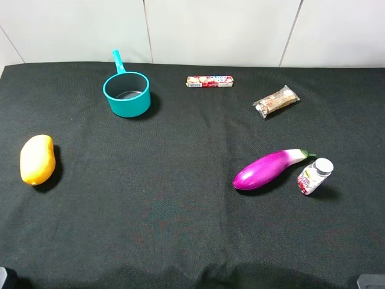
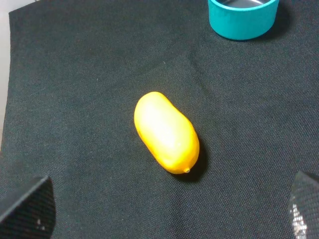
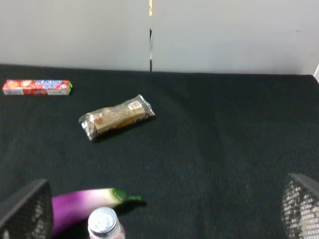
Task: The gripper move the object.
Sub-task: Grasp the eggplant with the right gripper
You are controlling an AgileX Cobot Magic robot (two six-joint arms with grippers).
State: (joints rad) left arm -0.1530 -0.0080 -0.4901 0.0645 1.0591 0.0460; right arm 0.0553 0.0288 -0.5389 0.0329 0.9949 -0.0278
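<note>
While the right gripper is held with its fingers spread wide above the black cloth, the eggplant is seen lying untouched near one finger, its green stem just beside a white-capped bottle.

One eggplant, mango, pot, bottle; two snacks.

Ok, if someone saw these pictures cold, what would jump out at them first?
Most likely the glossy purple eggplant, lying on the black cloth right of the middle in the overhead view, its green stem end close to a small white-capped bottle. Next the bright yellow mango alone at the far left edge, and the teal pot farther back, left of the middle.
</note>
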